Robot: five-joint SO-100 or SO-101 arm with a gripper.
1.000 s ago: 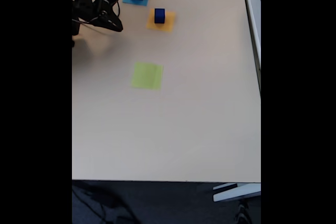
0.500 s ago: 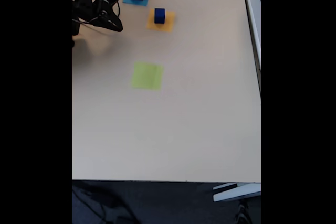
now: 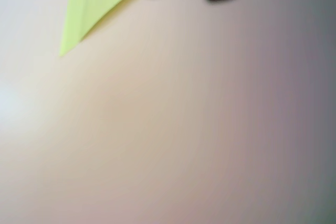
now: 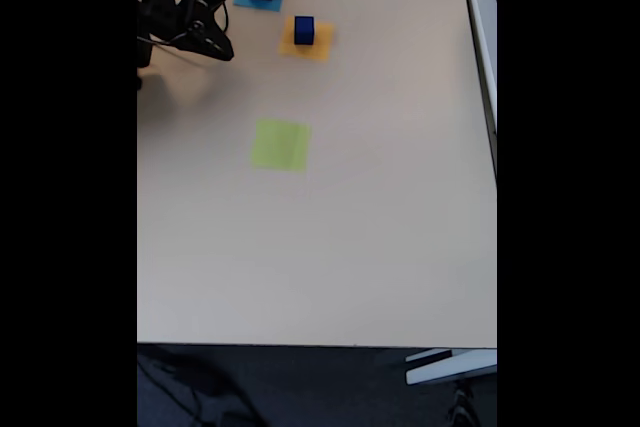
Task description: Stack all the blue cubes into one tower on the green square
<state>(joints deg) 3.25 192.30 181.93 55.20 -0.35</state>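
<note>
Gripper [image 4: 222, 47] empty, jaws slightly apart, hovering above table [image 4: 350, 247], well apart from bare green square [image 4: 280, 144].

No readable text anywhere.

Checked both views and there's 0 lettering, labels, brand marks or numbers on anything, and the wrist view is too blurry to make out fine print anyway.
</note>
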